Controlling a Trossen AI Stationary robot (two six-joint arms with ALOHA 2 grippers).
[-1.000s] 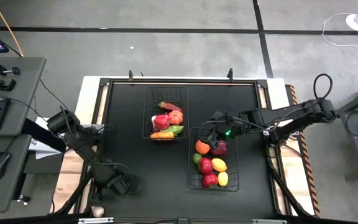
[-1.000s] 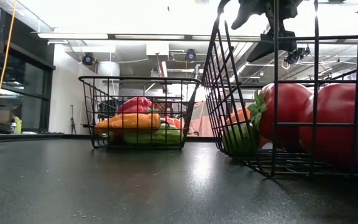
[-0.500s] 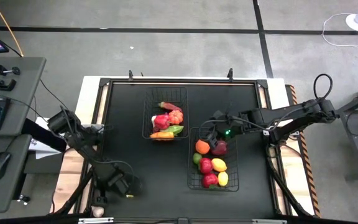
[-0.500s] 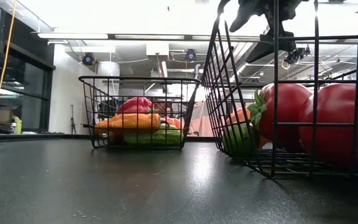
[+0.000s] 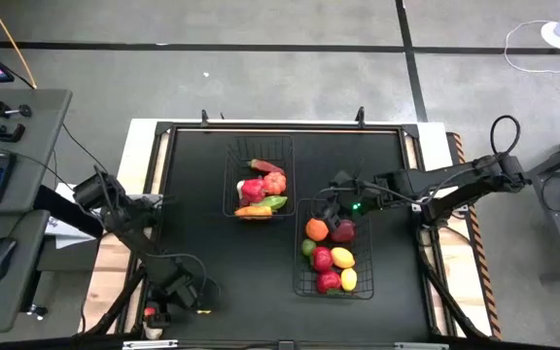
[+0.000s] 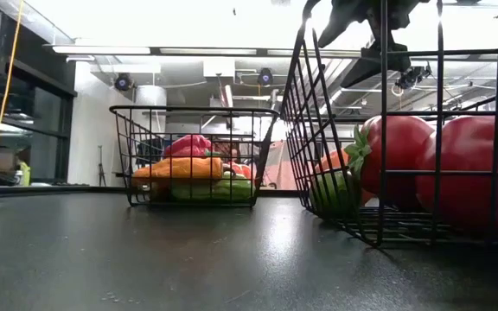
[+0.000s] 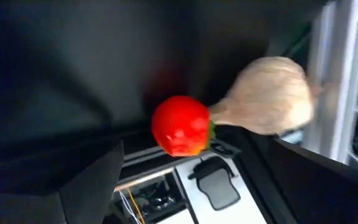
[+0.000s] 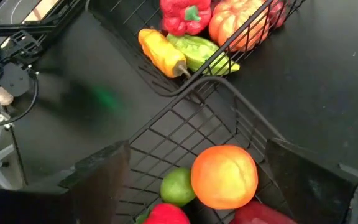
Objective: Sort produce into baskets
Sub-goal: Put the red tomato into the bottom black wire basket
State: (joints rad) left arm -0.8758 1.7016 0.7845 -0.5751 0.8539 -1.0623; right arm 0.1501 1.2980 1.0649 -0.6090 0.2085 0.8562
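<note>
Right hand (image 5: pixel 331 210) hovers spread over the far end of the right basket (image 5: pixel 299 282), nothing in its grip. Produce fills both, the left basket (image 5: pixel 231 167) too. Left hand (image 5: pixel 168 299) hangs off the tabletop's (image 5: pixel 202 233) near-left corner; grip unclear. A red piece (image 7: pixel 181 125) and a pale one (image 7: pixel 271 104) lie below; they look next.

Your left gripper (image 5: pixel 168 303) has slid toward 7 o'clock off the table's (image 5: pixel 202 194) front-left corner.
</note>
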